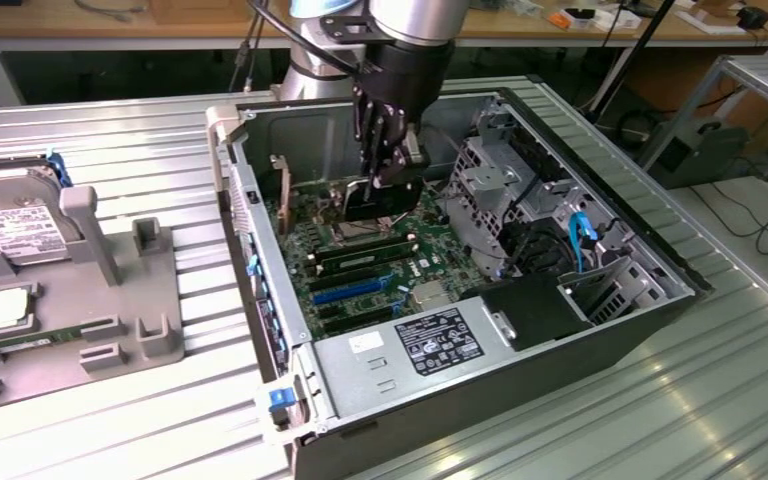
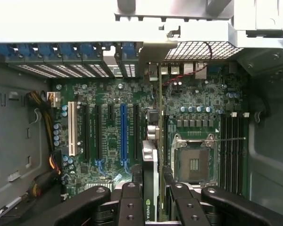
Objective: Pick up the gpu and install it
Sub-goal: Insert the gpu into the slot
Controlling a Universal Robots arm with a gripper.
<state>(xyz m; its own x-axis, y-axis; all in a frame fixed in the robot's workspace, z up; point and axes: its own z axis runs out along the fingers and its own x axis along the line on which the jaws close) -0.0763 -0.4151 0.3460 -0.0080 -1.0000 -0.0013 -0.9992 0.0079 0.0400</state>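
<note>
Green circuit board shows edge-on as a thin line along the gpu (image 2: 151,165). A silver-grey cooler body lies against one face, and a black patch with a small logo sits close to the claw (image 2: 155,207). At the far end a silver metal bracket bends off the card, close to the row of blue-tabbed slot covers on the rear wall of the computer case (image 1: 651,290).

The claw is closed on the gpu: its black fingers (image 2: 130,202) press against both faces of the card and hold it upright on its long edge. In the exterior view the claw (image 1: 387,180) reaches down into the open case, which lies on its side on the ribbed metal tabletop (image 1: 651,420), and the gpu (image 1: 381,205) hangs as a dark slab under it.

The card stands over the motherboard (image 2: 108,94), between the blue slot (image 2: 123,132) and the CPU socket (image 2: 193,162), parallel to the slots. Whether its lower edge touches the board cannot be told.

On the exterior view's left, a grey fixture (image 1: 104,270) carries a silver hard drive (image 1: 17,230).
</note>
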